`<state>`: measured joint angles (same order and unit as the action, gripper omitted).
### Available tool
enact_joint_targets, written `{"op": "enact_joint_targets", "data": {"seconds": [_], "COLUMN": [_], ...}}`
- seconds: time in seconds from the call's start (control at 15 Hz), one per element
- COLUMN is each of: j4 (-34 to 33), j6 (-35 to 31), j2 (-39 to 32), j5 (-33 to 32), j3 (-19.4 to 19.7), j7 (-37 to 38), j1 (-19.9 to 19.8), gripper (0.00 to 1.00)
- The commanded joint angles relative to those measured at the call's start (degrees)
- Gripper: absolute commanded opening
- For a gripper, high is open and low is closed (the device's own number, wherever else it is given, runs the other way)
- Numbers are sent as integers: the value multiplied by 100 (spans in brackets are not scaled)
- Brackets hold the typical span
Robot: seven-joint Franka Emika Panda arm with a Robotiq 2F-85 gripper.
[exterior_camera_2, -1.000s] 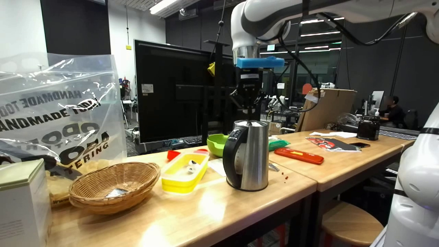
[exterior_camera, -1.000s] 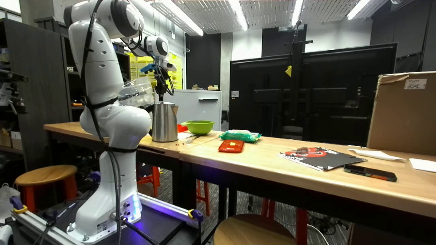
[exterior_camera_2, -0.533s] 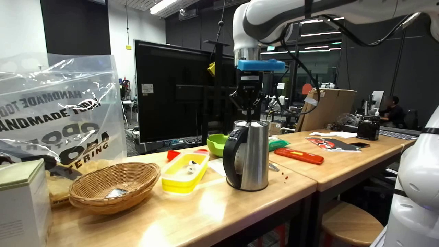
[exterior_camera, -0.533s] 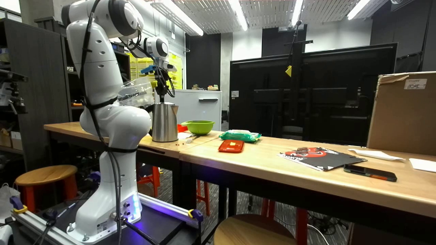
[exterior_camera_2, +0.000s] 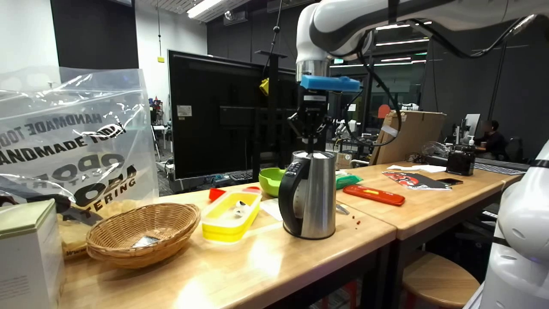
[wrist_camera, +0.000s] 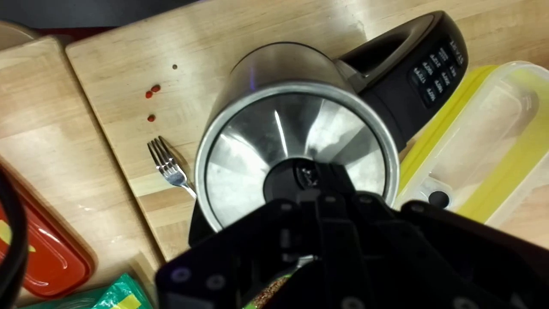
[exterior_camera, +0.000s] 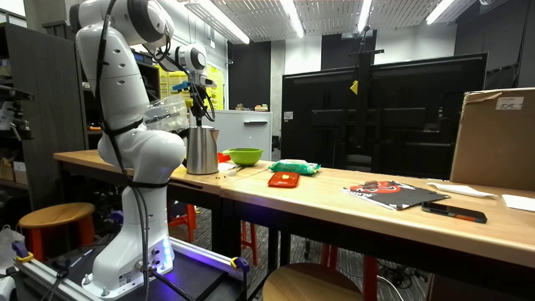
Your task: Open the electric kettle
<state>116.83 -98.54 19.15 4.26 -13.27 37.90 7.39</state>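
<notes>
The electric kettle is a silver metal jug with a black handle and stands upright on the wooden table in both exterior views (exterior_camera: 202, 151) (exterior_camera_2: 319, 197). In the wrist view its lid (wrist_camera: 240, 167) sits flush inside the rim, with a dark round centre bearing a small shiny disc. My gripper points straight down over the lid in both exterior views (exterior_camera: 199, 123) (exterior_camera_2: 310, 148). In the wrist view its fingertips lie side by side, shut, at the lid's dark centre beside the disc (wrist_camera: 332, 171). They hide part of it; whether they touch it, I cannot tell.
A green bowl (exterior_camera: 245, 156) stands behind the kettle. A yellow container (exterior_camera_2: 229, 231) and a wicker basket (exterior_camera_2: 141, 253) stand on the handle side. A fork (wrist_camera: 171, 171), red case (exterior_camera_2: 373, 194) and green wipes pack (exterior_camera: 294, 168) lie on the other side.
The arm has leaned back slightly, and the wrist has shifted a little and tilted. The fingertips stay over the lid. The kettle and its lid show no movement.
</notes>
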Motion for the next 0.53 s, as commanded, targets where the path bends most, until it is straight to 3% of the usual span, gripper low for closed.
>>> {"op": "enact_joint_targets", "data": {"seconds": [0.0, 0.47], "j4": [466, 892], "j6": [-608, -977], "j2": [235, 464], "j5": [475, 1346], "j3": [196, 474], "j7": [-482, -1084], "j1": [-12, -127], "gripper": [0, 0]}}
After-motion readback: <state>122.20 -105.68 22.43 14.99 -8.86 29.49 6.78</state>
